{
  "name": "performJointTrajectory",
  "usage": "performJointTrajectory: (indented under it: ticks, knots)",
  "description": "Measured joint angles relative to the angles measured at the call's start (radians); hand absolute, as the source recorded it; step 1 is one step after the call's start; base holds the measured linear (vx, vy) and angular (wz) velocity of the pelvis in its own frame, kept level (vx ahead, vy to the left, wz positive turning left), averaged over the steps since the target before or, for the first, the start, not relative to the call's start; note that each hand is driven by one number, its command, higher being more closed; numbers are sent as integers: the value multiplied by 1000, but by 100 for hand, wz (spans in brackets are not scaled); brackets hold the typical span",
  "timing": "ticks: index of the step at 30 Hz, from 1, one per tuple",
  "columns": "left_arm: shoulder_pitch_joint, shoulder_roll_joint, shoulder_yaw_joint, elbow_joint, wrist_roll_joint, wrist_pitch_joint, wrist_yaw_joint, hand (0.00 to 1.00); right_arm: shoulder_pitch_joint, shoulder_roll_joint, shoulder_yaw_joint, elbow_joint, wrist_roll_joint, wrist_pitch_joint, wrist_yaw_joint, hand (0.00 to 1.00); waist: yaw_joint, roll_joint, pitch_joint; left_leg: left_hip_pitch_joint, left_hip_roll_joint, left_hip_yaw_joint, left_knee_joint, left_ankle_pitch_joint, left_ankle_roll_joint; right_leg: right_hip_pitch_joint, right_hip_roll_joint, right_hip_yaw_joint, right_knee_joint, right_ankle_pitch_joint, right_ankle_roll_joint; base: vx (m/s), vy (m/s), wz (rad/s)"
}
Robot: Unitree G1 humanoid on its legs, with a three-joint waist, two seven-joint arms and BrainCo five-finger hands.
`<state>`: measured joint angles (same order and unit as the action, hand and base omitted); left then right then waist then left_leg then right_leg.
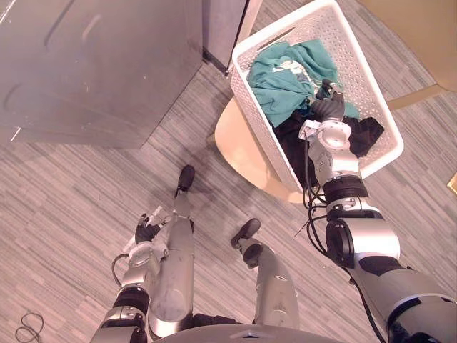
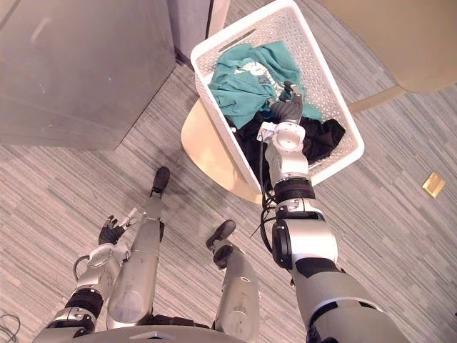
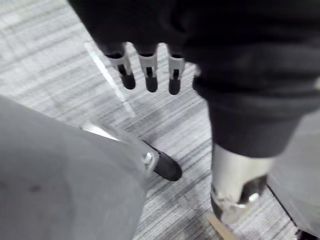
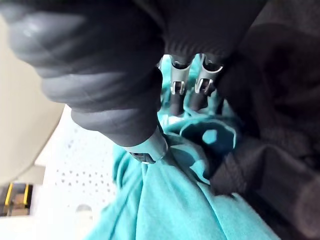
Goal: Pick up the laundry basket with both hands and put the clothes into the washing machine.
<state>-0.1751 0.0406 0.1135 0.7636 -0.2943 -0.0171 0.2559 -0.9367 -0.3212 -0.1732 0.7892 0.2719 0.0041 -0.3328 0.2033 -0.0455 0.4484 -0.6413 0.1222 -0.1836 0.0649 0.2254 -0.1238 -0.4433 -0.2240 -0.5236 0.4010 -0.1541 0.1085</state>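
Note:
A white perforated laundry basket point(image 1: 365, 66) sits tilted on a round beige stool point(image 1: 241, 143). Inside lie a teal garment point(image 1: 285, 78) and a black garment point(image 1: 365, 133). My right hand point(image 1: 330, 107) reaches into the middle of the basket, where teal meets black. In the right wrist view its fingers point(image 4: 177, 95) and thumb point(image 4: 142, 145) curl onto a fold of the teal garment point(image 4: 190, 200), with the black garment point(image 4: 280, 150) beside it. My left hand point(image 1: 146, 230) hangs low at my side above the floor, its fingers point(image 3: 150, 75) relaxed and holding nothing.
A large grey appliance point(image 1: 93, 64) stands at the upper left, a strip of striped floor between it and the stool. A beige piece of furniture point(image 1: 421, 36) fills the upper right corner behind the basket.

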Motion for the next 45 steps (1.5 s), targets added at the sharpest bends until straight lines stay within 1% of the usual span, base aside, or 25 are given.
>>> performJointTrajectory:
  ticks: [4,7,10,12,13,16,19,20,21,22,23,24,27,30,32,36,37,41,43,45]
  knots:
    - [3,-1,1,5,-9,6,0,0,47,5,-50,-69,60,-8,-13,100,-3,0,0,36,0,8,-14,5,0,28,-5,-1,1,0,0,19,-42,2]
    - [4,-1,2,6,-11,7,-1,0,50,16,-86,-76,97,-27,-17,100,-10,0,0,61,-3,23,-16,5,1,42,-14,1,9,-1,1,-9,-49,-4]
    - [4,0,2,11,-11,9,-3,0,67,17,-88,-78,97,-28,-17,100,-19,0,0,72,-5,28,-17,4,4,48,-18,13,14,-2,2,-20,-19,-1]
    - [5,1,2,15,-11,14,-3,0,73,20,-107,-79,97,-28,-16,100,-18,0,0,88,-7,36,-35,9,16,48,-25,16,23,-4,5,-10,-15,1]
    - [9,4,3,15,-11,16,-4,0,74,20,-115,-79,97,-28,-16,0,-22,1,0,101,-9,49,-53,18,21,50,-33,17,31,-7,10,-11,-34,5]
    - [14,10,2,28,-11,18,-9,0,84,19,-115,-93,96,-28,-15,0,-26,1,0,115,-17,49,-62,23,26,61,-41,17,34,-10,14,9,-29,9]
    - [20,18,2,42,-9,21,-11,0,90,8,-85,-104,74,-26,20,0,-27,1,0,120,-26,50,-68,26,29,62,-52,17,38,-11,16,14,-16,4]
    - [27,22,2,43,-9,22,-19,0,88,-20,-24,-103,72,-22,48,0,-26,1,0,119,-27,49,-68,30,24,63,-52,17,36,-11,17,0,0,0]
    - [30,26,2,43,-9,22,-22,0,86,-32,5,-102,71,-22,59,0,-25,1,0,119,-27,49,-68,32,23,63,-52,17,34,-11,17,22,-41,2]
    - [33,32,1,44,-8,22,-24,0,74,-53,59,-92,26,-19,86,0,-24,1,0,119,-27,47,-67,32,22,64,-51,17,33,-11,17,12,-34,0]
    - [33,35,0,45,-8,22,-24,0,61,-63,86,-81,3,-18,100,0,-25,1,0,119,-27,46,-67,33,22,64,-50,17,32,-11,17,9,-48,-1]
    - [34,42,-1,52,-6,22,-29,0,28,-90,152,-51,-38,-14,133,0,-25,1,0,119,-26,46,-67,33,21,64,-49,17,29,-11,17,-4,-49,0]
    - [34,61,-16,68,-4,20,-47,0,-35,-164,299,-15,-117,-6,216,0,-17,1,0,115,-25,39,-67,33,21,67,-42,14,16,-9,18,0,-56,3]
    - [36,82,-37,81,4,17,-57,0,-80,-210,388,37,-125,-7,267,0,-11,1,0,107,-26,27,-64,34,20,74,-33,3,0,-4,20,14,-50,8]
    - [38,89,-46,81,6,15,-70,0,-104,-237,437,72,-154,-6,283,0,-6,1,0,86,-26,13,-50,32,18,74,-31,-13,-7,-2,19,19,-46,12]
    - [43,89,-47,81,14,14,-75,0,-135,-244,507,129,-202,-6,309,0,16,2,0,79,-25,12,-45,30,18,69,-29,-13,-12,-2,19,6,-51,-1]
    - [43,88,-48,81,14,14,-75,0,-139,-246,516,135,-205,-4,309,0,18,2,1,76,-25,12,-42,28,17,68,-27,-13,-12,-1,18,-10,-46,-1]
    - [43,88,-49,73,14,10,-75,0,-151,-274,529,146,-275,0,309,0,29,5,2,28,-18,-5,-6,14,15,51,-12,-34,-28,9,11,-19,-44,1]
    - [44,85,-47,73,14,10,-74,0,-164,-278,543,181,-281,7,308,0,40,6,2,25,-18,-4,-6,14,16,48,-12,-34,-29,10,12,-7,-47,-1]
    - [44,79,-44,69,13,9,-73,0,-176,-279,554,181,-296,13,308,0,45,6,3,9,-17,-5,5,9,16,39,-10,-35,-30,11,13,-1,-45,-4]
